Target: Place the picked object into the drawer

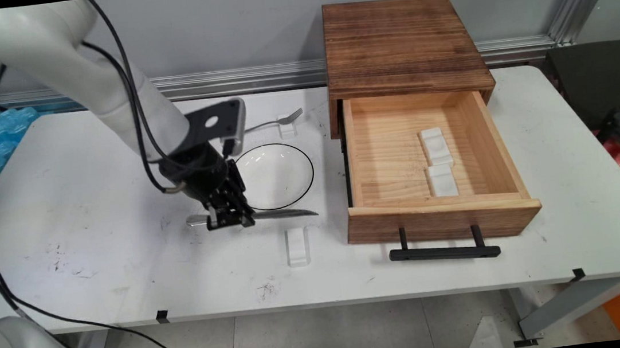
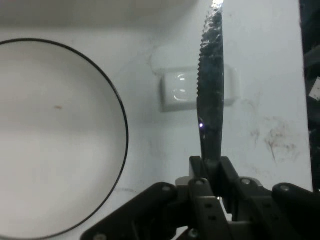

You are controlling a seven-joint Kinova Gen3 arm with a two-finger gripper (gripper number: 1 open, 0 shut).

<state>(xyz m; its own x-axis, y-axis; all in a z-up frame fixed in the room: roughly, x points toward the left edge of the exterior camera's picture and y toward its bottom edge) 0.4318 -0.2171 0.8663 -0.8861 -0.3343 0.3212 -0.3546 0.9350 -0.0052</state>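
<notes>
My gripper [image 1: 229,219] is shut on a metal table knife [image 1: 285,214], which it holds level well above the table in front of a white plate with a black rim [image 1: 277,174]. In the hand view the gripper [image 2: 211,167] clamps the knife's [image 2: 211,95] handle end, and the serrated blade runs straight up the picture. The blade passes over a small white rest [image 2: 187,92], with the plate [image 2: 55,140] to its left. On the table that rest [image 1: 297,245] lies just in front of the blade tip.
A fork [image 1: 273,122] lies behind the plate, its tines on a second white rest [image 1: 286,125]. To the right stands a wooden box [image 1: 397,44] with its drawer [image 1: 441,220] pulled open, two white rests [image 1: 439,161] inside and a black handle [image 1: 444,252] in front.
</notes>
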